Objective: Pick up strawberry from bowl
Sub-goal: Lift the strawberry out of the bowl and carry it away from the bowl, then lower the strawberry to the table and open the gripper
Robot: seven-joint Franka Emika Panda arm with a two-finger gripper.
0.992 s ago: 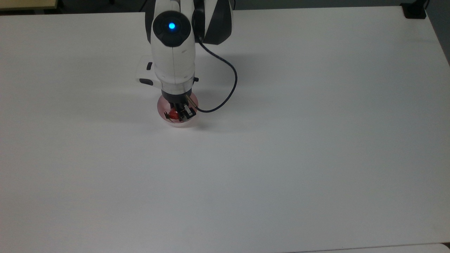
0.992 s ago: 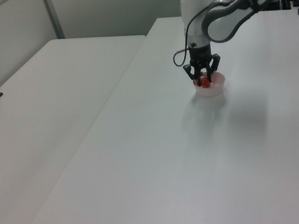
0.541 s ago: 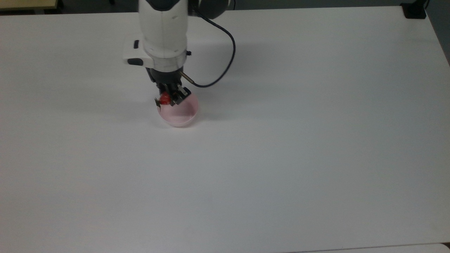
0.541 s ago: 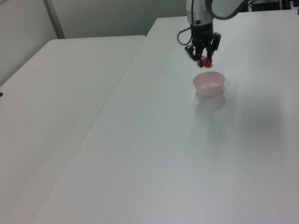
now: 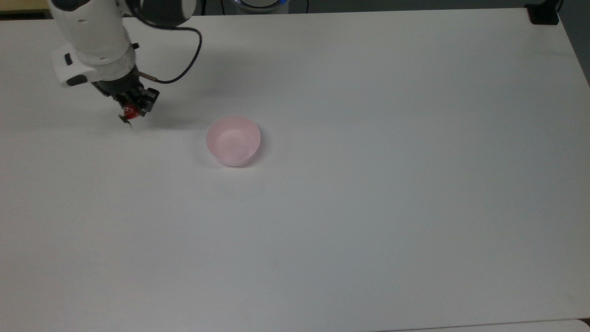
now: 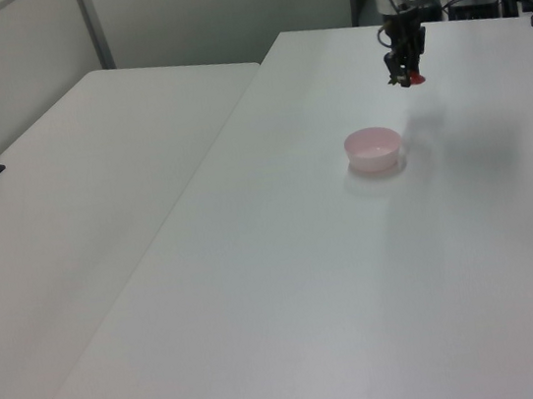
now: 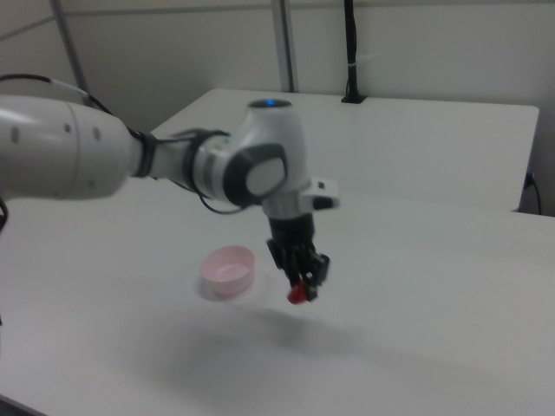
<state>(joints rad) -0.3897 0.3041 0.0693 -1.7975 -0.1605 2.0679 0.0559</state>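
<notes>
My end effector [image 5: 132, 108] is closed on the small glossy red strawberry [image 5: 130, 111], which hangs from my fingertips with its dark leafy end pointing sideways. In the top view I hold it well off to the top view's left of the small round pale pink bowl [image 5: 233, 140], above bare white worktop [image 5: 368, 184]. The left view shows the strawberry [image 6: 411, 78] in the air, beyond the bowl [image 6: 373, 149] and clear of its rim. The right view shows the same: the fruit [image 7: 298, 294] sits pinched at the tips of my end effector [image 7: 305, 279], apart from the bowl [image 7: 228, 269] and above the worktop, with my shadow lying on the surface beneath.

The bowl's smooth inside is plain, with nothing lying in it. So I judge the task itself essentially done: the strawberry is out of the bowl, lifted, and in my grip. What could be left is only to hold it steady or carry it to wherever it is wanted. The grip looks to be near the fruit's upper part, so a slip is the one risk I see.
</notes>
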